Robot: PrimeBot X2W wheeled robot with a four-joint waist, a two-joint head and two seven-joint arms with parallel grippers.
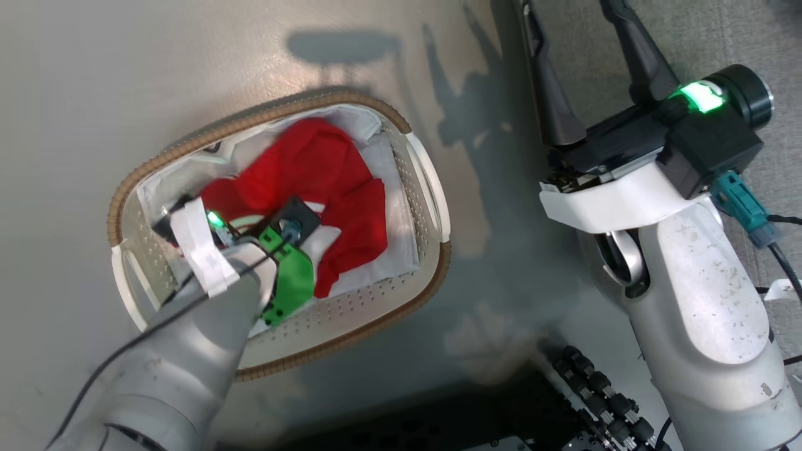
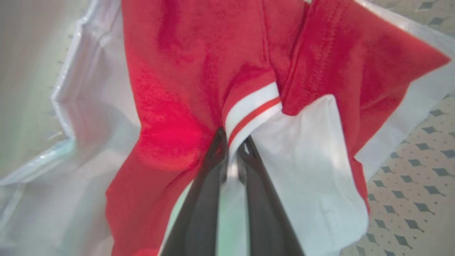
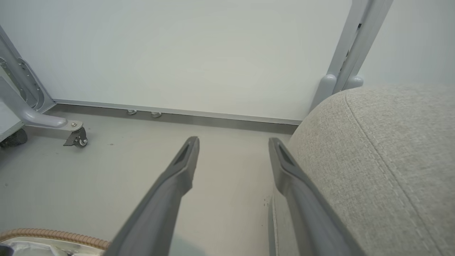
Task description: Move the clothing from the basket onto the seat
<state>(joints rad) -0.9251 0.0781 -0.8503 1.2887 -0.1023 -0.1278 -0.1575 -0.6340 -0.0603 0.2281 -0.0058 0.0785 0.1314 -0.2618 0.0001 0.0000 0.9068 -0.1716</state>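
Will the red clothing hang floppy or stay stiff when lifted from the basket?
Probably floppy: the clothing lies crumpled in folds in the basket. It may trail, since the left gripper pinches only its striped trim.

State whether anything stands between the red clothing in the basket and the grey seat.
The left claw grips the clothing. Toward the seat stand the wall of the basket and the open right claw, hovering beside the seat's edge.

The clothing (image 1: 313, 169) lies in the basket (image 1: 432, 181), on the liner cloth (image 1: 401, 244). The left gripper (image 2: 233, 142) is down inside the basket, at the clothing. The seat (image 3: 391, 149) stands right of the basket, with the right gripper (image 3: 233, 140) between them.
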